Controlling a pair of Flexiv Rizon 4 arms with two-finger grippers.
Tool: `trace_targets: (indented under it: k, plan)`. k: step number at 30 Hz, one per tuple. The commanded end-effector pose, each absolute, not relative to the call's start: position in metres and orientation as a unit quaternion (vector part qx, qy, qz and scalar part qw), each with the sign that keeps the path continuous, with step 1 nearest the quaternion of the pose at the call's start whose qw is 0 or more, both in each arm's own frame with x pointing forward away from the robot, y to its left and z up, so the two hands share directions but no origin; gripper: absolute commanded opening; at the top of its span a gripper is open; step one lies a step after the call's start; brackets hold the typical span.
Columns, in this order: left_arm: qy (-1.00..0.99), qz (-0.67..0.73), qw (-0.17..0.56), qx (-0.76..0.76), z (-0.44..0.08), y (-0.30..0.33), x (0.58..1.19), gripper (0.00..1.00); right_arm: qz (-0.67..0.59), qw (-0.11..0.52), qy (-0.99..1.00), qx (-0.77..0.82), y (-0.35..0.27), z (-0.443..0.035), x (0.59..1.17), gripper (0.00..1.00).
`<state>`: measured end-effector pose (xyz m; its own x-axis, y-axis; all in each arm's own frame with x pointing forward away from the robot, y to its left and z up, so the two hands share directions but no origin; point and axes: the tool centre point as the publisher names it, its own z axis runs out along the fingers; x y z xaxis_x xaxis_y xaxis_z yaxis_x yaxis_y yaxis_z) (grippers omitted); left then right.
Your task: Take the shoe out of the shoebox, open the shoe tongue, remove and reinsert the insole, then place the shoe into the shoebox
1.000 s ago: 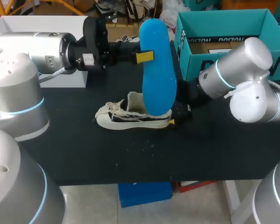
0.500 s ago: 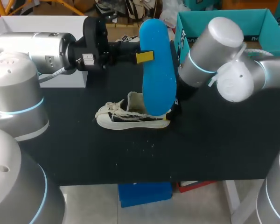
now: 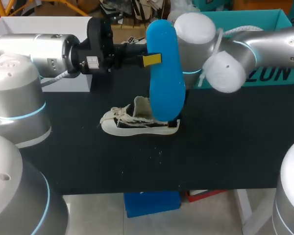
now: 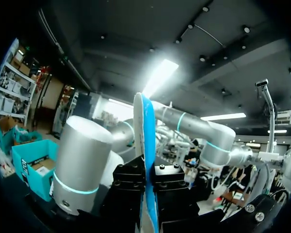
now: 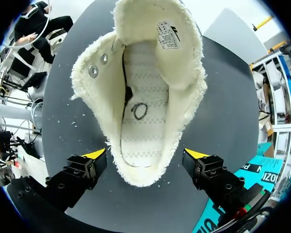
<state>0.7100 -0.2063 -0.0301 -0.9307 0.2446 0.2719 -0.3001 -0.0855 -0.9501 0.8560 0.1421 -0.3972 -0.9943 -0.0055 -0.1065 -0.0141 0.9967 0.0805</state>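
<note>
Centre of black table [image 3: 220, 156]: cream low-top canvas sneaker [image 3: 137, 123], upright on its sole, toe toward L, heel toward R, dark stripe along the side. Out of the box, touched by neither claw.

Via R wrist cam, straight down into sneaker [image 5: 145, 97]: tongue [image 5: 177, 39] pulled up and back w/ label showing, metal eyelets on one flap, bare stitched footbed inside, frayed edge round the collar.

Directly over heel end: blue insole [image 3: 165, 73], held on end, near vertical, lower tip overlapping the heel in head view and hiding part of it. Clamped in its upper half by L gripper [image 3: 153, 59], clenched on it edge-on. Same grip in L wrist cam: insole [image 4: 144, 126] rising thin betw. the black fingers of L gripper [image 4: 148, 194]. L arm [image 3: 39, 49] stretched level from L side across back of table.

R gripper [image 5: 145, 155]: released, yellow tips spread wide either side of the heel, both clear of the fabric. Hidden behind insole in head view. R arm [image 3: 220, 54] in from R, elbow crossing in front of the box.

Teal shoebox [image 3: 279, 73] at back R of table, well apart from sneaker. Open top visible in L wrist cam, shoebox [image 4: 31, 160] beyond R arm. One corner of shoebox [image 5: 262, 158] also beside R gripper. White box [image 3: 39, 24] back L, behind L arm. Pale specks [image 3: 159, 152] scattered on table just in front of sneaker.
</note>
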Motion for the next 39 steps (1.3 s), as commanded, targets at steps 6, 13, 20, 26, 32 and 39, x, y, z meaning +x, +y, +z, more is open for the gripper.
trace_targets:
  k: [6, 13, 20, 26, 32, 39]
  plan:
    - [-0.65, 0.737, 0.183, 0.022, -0.0308, -0.208, 0.7092, 0.0, -0.084, 0.051, 0.995, 0.001, 0.152, -0.3986, 0.8571, 1.0]
    - [-0.65, 0.737, 0.183, 0.022, -0.0308, -0.208, 0.7092, 0.0, -0.073, 0.044, 0.996, 0.003, 0.151, -0.3982, 0.855, 1.0]
    - [-0.65, 0.737, 0.183, 0.022, -0.0308, -0.208, 0.7092, 0.0, -0.042, 0.036, 0.998, 0.01, 0.1489, -0.397, 0.8532, 1.0]
    - [-0.65, 0.737, 0.183, 0.022, -0.0308, -0.208, 0.7092, 0.0, 0.06, 0.029, 0.998, 0.012, 0.1488, -0.3937, 0.8514, 1.0]
    - [-0.65, 0.737, 0.183, 0.022, -0.0308, -0.208, 0.7092, 0.0, 0.131, 0.029, 0.991, 0.007, 0.1505, -0.3932, 0.8509, 1.0]
    - [-0.65, 0.737, 0.183, 0.022, -0.0308, -0.208, 0.7092, 0.0, 0.23, 0.034, 0.972, 0.013, 0.1537, -0.3913, 0.8521, 1.0]
